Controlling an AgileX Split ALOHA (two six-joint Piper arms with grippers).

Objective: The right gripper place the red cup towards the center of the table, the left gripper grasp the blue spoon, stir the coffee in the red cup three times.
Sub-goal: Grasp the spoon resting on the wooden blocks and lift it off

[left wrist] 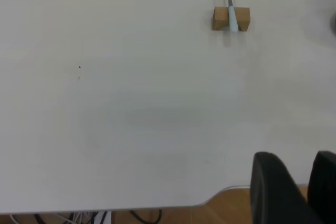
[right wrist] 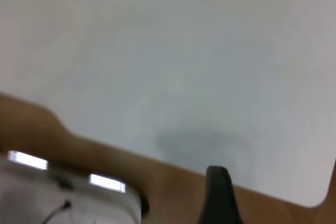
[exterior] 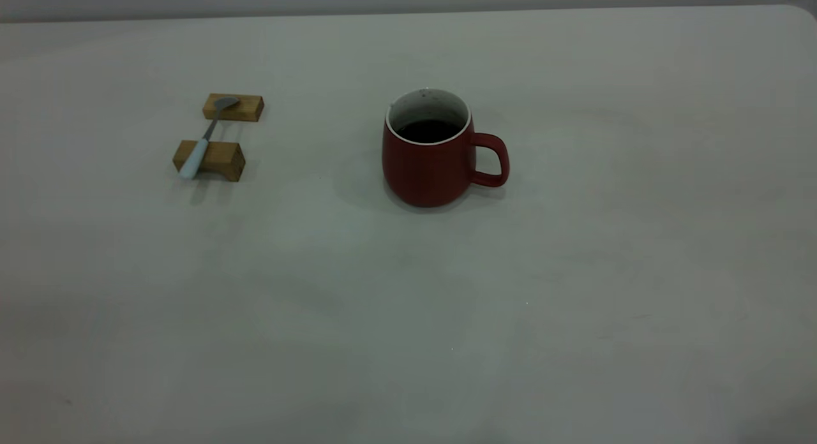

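- The red cup (exterior: 434, 160) is standing upright a little right of the middle of the table (exterior: 574, 272), in the far half of the exterior view, with its loop handle pointing right.
- Dark coffee (exterior: 429, 130) is sitting low inside the cup, under a white inner wall that is showing a few specks.
- The blue spoon (exterior: 203, 140) is lying across two wooden blocks, well apart from the cup on its left. Its grey bowl is resting on the far wooden block (exterior: 233, 107); its pale handle is crossing the near wooden block (exterior: 210, 160) and jutting out past that block's near side.
- Between spoon and cup a wide strip of bare tabletop is lying open, and the whole near half of the table is open too, as is the stretch right of the cup out to the rounded far-right corner.
- The left gripper (left wrist: 295, 188) is hanging over the table's edge, well apart from the spoon and blocks; two dark fingers are showing with a narrow gap between them, and nothing is sitting in that gap.
- The right gripper (right wrist: 220, 195) is also hanging off the table by its edge, near a rounded corner. Only one dark finger is showing, so I cannot tell how wide it is standing; no object is touching it.
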